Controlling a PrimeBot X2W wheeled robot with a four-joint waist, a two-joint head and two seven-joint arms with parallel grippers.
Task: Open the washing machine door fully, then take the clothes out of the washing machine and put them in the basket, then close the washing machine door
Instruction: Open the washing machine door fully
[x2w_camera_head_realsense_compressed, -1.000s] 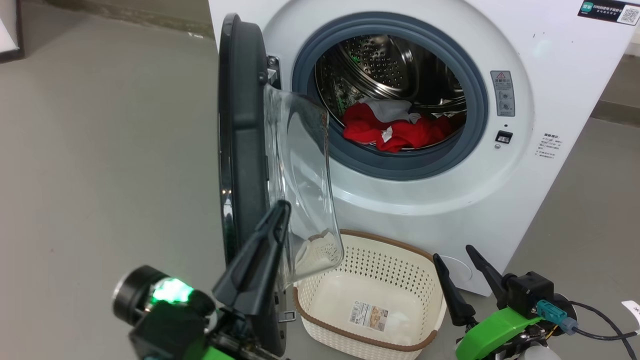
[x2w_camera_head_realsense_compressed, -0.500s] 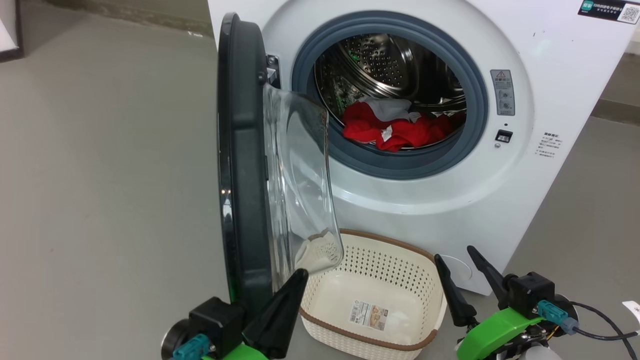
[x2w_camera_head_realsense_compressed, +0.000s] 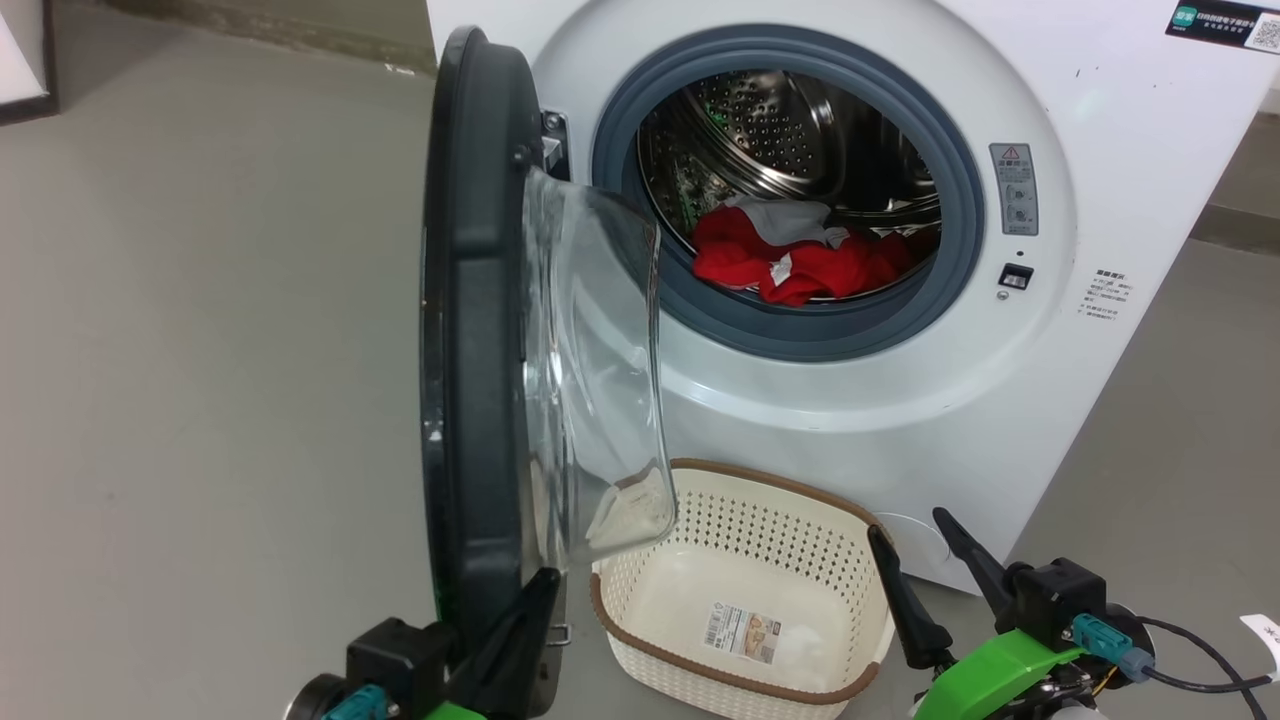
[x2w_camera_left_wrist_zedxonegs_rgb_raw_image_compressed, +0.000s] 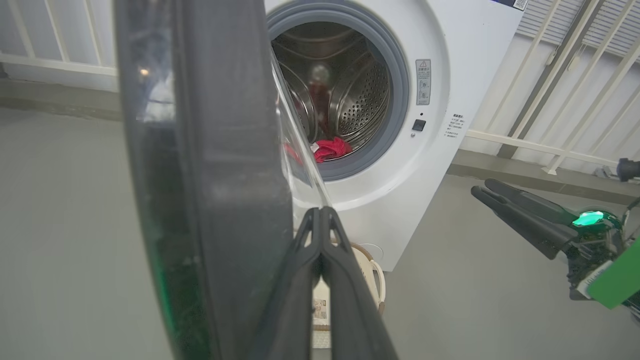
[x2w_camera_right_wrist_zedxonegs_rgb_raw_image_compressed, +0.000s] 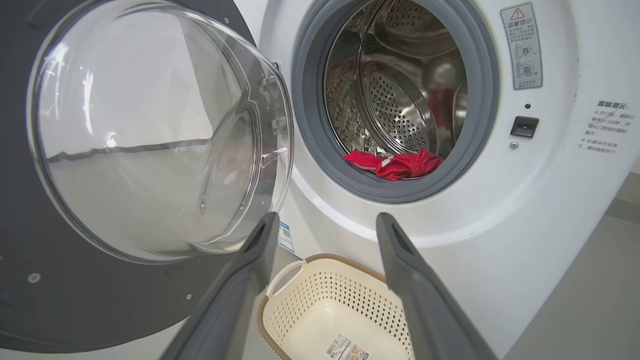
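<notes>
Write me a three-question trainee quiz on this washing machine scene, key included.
1. True or false: the clothes lie inside the washing machine, not in the basket.
2. Of the left gripper and the right gripper, which is shut? A) left B) right C) both
3. Fill in: the washing machine door stands ___.
Key: 1 true; 2 A; 3 open.
</notes>
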